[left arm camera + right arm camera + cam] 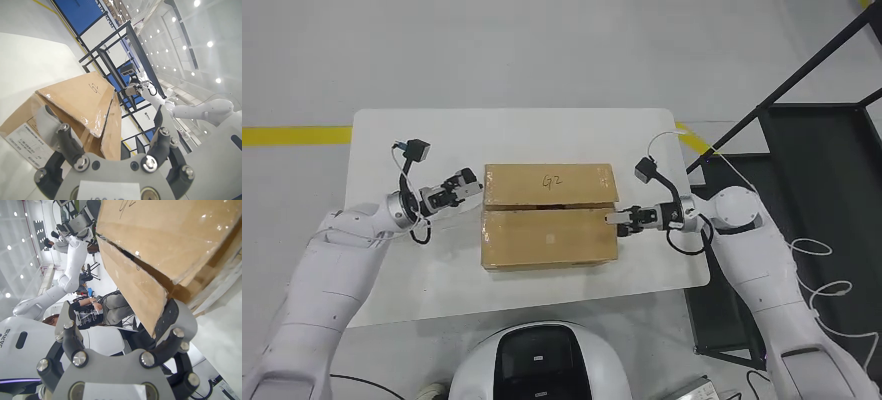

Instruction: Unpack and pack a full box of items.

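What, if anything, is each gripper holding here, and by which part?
Nothing is held. The left gripper and right gripper are both open at the ends of the box; one of the right fingers only touches the corner of a flap.

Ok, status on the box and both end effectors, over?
Left end effector open at cardboard box end. Right end effector open, finger touching near flap corner. Flaps down, seam gapped. Black rack beside right arm.
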`<state>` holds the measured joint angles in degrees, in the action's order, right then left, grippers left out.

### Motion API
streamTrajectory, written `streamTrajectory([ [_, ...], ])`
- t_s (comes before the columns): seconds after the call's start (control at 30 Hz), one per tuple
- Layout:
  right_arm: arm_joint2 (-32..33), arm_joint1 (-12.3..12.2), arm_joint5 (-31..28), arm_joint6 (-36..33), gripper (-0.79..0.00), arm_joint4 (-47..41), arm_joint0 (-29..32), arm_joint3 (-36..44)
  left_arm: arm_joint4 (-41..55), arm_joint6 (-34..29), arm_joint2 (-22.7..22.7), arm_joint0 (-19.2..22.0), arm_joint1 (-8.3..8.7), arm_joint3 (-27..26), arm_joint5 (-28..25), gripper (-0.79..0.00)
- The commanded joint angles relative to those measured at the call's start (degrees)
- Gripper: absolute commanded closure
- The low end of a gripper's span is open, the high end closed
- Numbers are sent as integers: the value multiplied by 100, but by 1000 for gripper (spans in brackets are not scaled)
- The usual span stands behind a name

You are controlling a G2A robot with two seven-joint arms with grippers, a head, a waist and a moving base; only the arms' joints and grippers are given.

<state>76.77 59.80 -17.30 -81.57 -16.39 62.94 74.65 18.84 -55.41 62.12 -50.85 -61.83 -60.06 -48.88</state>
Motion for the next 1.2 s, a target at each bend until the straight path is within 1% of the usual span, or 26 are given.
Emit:
streamTrajectory([
  [0.0, -10, -2, -83, -144, -785, -184, -69, -140, 55, -5, -19, -25, 32, -31, 5, -785],
  [0.07, -9, -8, -155, -346, -785, -388, -145, -297, 95, -12, -51, -60, 72, -88, 13, -785],
  [0.13, -15, -20, -162, -379, -785, -513, -207, -352, 146, -18, -76, -84, 111, -123, 18, -785],
  [0.27, -99, -49, -296, -246, -785, -603, -228, -382, 347, -15, -154, -132, 176, -187, 15, -785],
  [0.57, -667, -76, -503, -40, -785, -849, -408, -449, 723, -76, -230, -215, 348, -354, 76, -785],
  [0.73, -846, -166, -749, 206, -785, -706, -457, -472, 957, -133, -224, -269, 452, -486, 133, -785],
  [0.87, -1049, -228, -840, 297, -785, -740, -505, -519, 1071, -169, -232, -287, 523, -581, 169, -785],
  [1.17, -1512, -337, -956, 414, -785, -1122, -637, -542, 1219, -125, -314, -332, 628, -707, 125, -785],
])
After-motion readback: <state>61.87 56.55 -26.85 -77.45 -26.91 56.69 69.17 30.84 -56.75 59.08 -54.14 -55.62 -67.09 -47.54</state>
